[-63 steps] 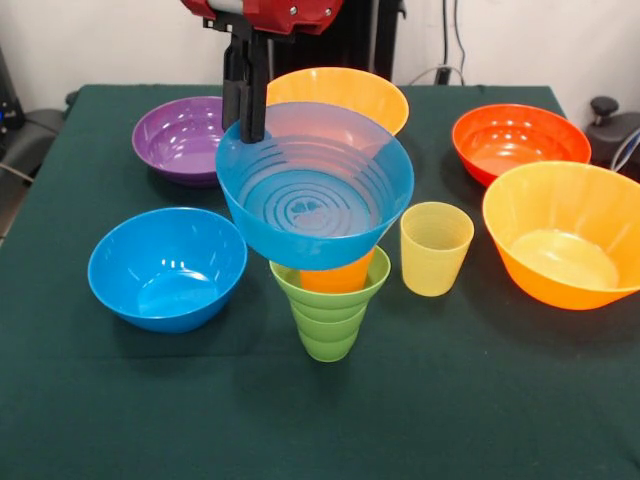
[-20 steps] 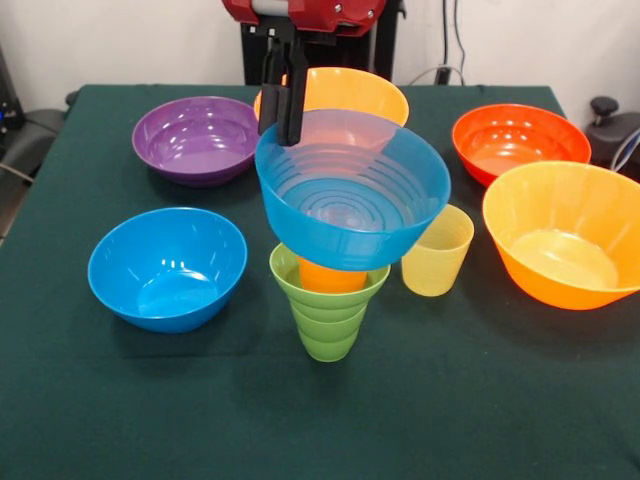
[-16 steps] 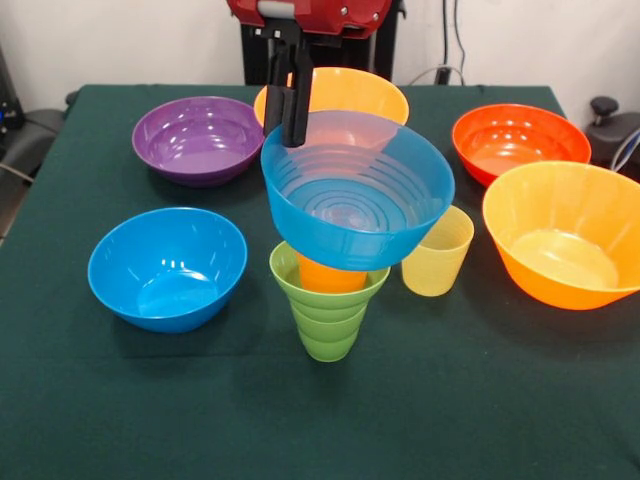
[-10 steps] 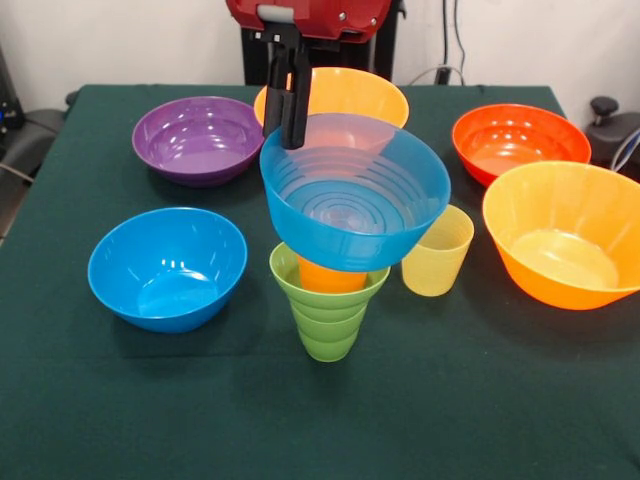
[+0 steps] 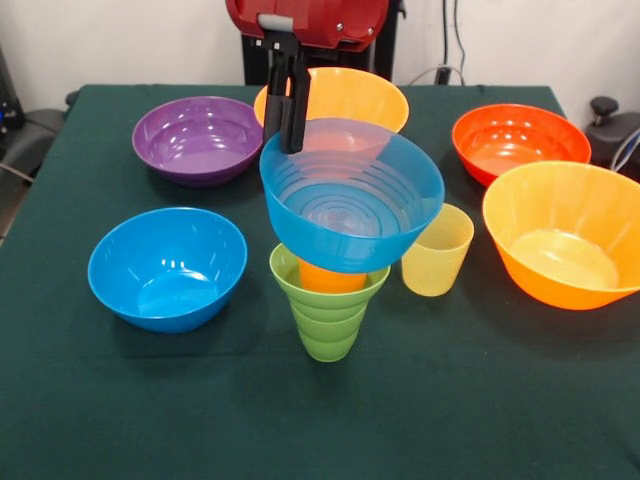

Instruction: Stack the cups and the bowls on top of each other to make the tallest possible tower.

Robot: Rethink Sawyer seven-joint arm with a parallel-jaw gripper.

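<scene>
A green ribbed cup stands near the table's middle with an orange cup nested inside it. Just above them hangs a translucent blue bowl, slightly tilted. My gripper is shut on its far left rim. A pale yellow cup stands to the right, partly hidden by the held bowl. Around them sit a medium blue bowl, a purple bowl, a red-orange bowl and two big orange bowls.
The dark green table has open cloth in front of the green cup. Black gear sits off the table's right edge.
The gripper has carried the translucent blue bowl to the right and then back a little left, ending over the nested green and orange cups. Nothing else has moved.
</scene>
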